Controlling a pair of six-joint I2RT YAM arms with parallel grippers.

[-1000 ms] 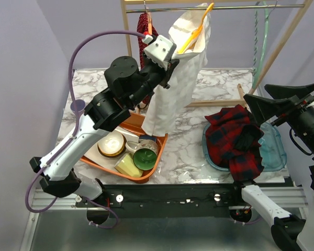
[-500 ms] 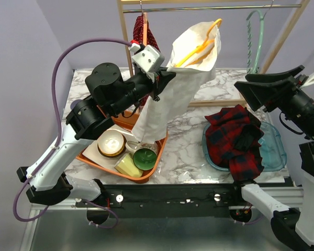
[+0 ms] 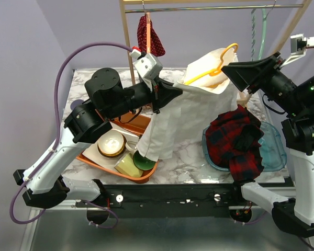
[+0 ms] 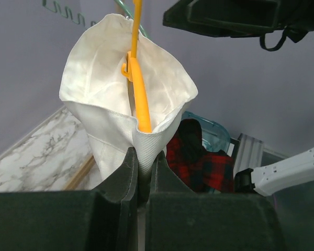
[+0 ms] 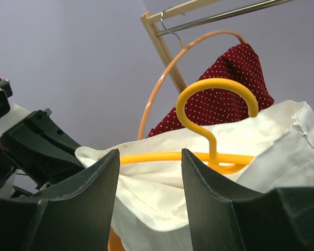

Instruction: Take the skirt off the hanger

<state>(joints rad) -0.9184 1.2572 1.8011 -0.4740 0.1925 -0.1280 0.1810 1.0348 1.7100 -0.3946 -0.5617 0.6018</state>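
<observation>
A white skirt [image 3: 178, 117] hangs on a yellow hanger [image 3: 215, 70], held in the air off the rail. My left gripper [image 3: 176, 90] is shut on the skirt's waistband at its left end; in the left wrist view the fingers [image 4: 126, 172] pinch the white fabric [image 4: 107, 94] just below the hanger [image 4: 138, 89]. My right gripper [image 3: 234, 73] is open, right beside the hanger's hook. In the right wrist view its open jaws [image 5: 149, 154] frame the hanger's bar [image 5: 162, 157] and the skirt [image 5: 199, 198], without touching them.
A wooden clothes rack [image 3: 126, 31] stands at the back with a red dotted garment [image 3: 149, 34] and a teal hanger [image 3: 261, 31]. An orange tray [image 3: 146, 177] with bowls lies at front left. A teal tray [image 3: 275, 151] holds a red plaid cloth [image 3: 235, 141].
My left arm has carried the skirt and hanger toward the front, tilting them. My right arm has swung left and back, up to the hanger's hook.
</observation>
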